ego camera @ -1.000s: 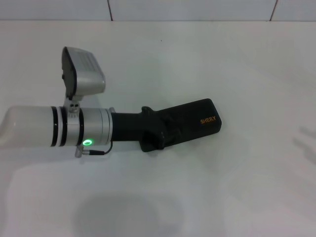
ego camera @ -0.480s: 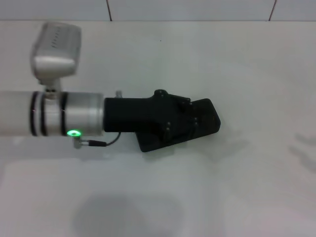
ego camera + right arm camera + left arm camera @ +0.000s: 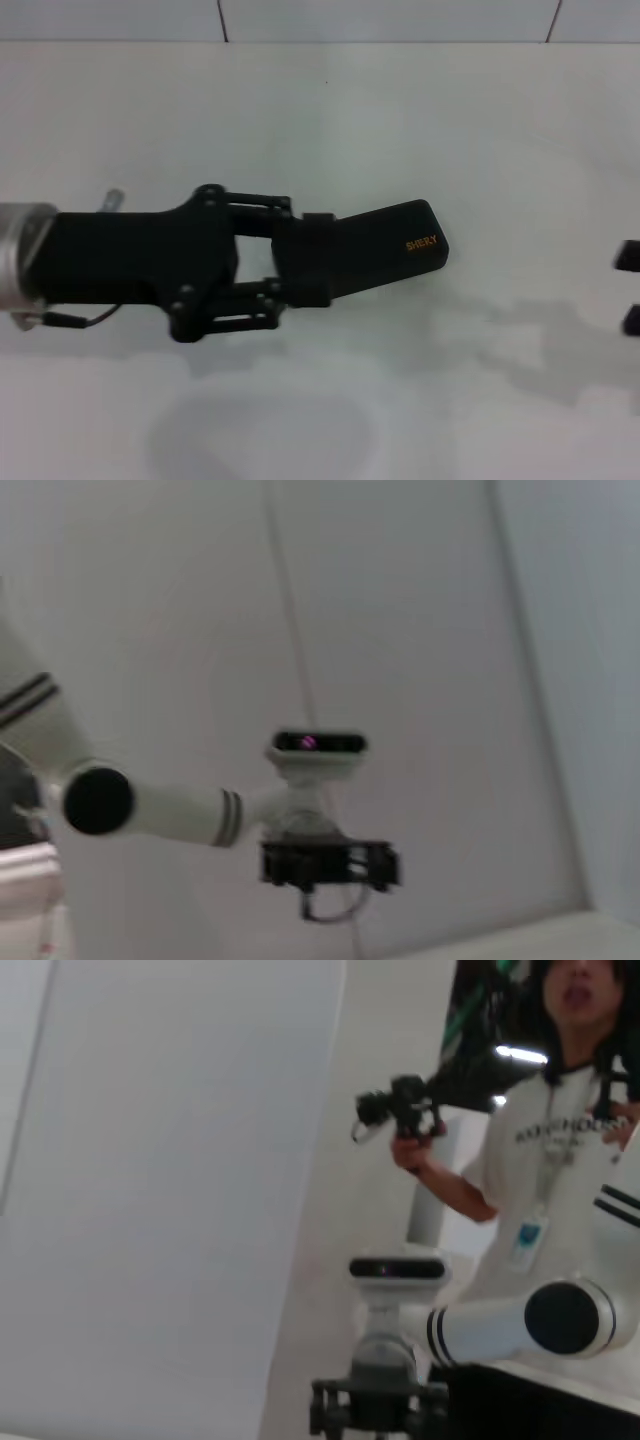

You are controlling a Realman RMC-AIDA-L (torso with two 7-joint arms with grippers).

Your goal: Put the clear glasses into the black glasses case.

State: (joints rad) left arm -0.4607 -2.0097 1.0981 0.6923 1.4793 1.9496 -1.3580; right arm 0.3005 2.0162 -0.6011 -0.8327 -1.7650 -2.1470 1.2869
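Observation:
The black glasses case (image 3: 385, 250) lies shut on the white table, its orange lettering facing up at its right end. My left gripper (image 3: 303, 257) reaches in from the left, turned flat so its linkage shows. It is open, and its fingers (image 3: 312, 219) hover high above the case's left end. Only two dark fingertips of my right gripper (image 3: 630, 288) show at the right edge, held apart. I cannot make out the clear glasses in any view.
The white table (image 3: 330, 110) runs back to a tiled wall. Soft arm shadows fall on it at the right and front. The wrist views look up at the room: a person (image 3: 560, 1150) holding a camera, and the robot's arms (image 3: 318, 746).
The left wrist has rolled and drawn back to the left, so its camera housing is gone from view and the spread fingers show. The case's lettering is uncovered again. The right fingertips have entered at the right edge.

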